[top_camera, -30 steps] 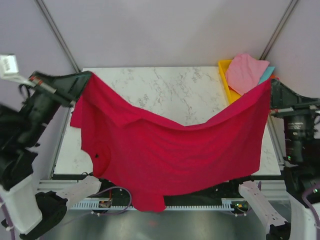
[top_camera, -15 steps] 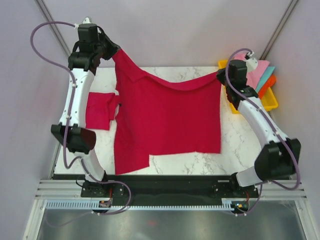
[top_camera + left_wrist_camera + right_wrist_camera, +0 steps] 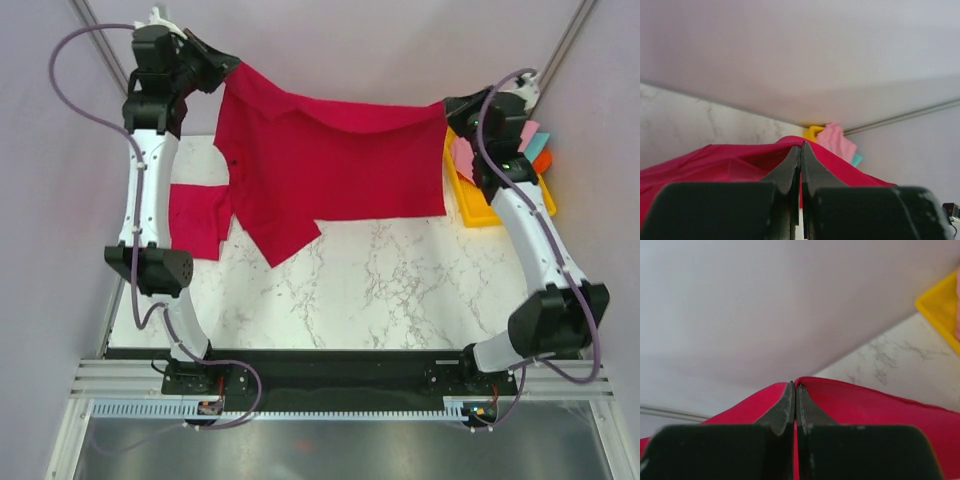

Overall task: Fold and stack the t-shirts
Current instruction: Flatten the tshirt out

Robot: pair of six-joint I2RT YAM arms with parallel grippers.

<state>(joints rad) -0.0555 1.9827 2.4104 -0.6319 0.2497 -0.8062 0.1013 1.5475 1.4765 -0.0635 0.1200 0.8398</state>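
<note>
The left hand (image 3: 222, 70) is clamped on one top corner of the red shirt (image 3: 340, 165) and the right hand (image 3: 456, 108) on the other, so it hangs stretched out flat between them over the far side of the desk (image 3: 400, 290). From above you can't really see the fingertips, since the cloth bunches up right where they pinch. The wrist cams help: on each one the fingers are pressed together with red fabric squeezed in the seam and draped to both sides. One sleeve dangles lower at the left. Can't tell if that bottom edge is touching the desk or just hanging over it. A folded shirt (image 3: 195, 220) sits on the left edge of the desk, partly tucked behind the left arm (image 3: 145, 190), and its right side is covered by the hanging one. The yellow bin (image 3: 478, 205) at the far right corner is mostly blocked by the right arm (image 3: 530, 230), with only bits of pink, teal and orange cloths (image 3: 462, 155) peeking out.
</note>
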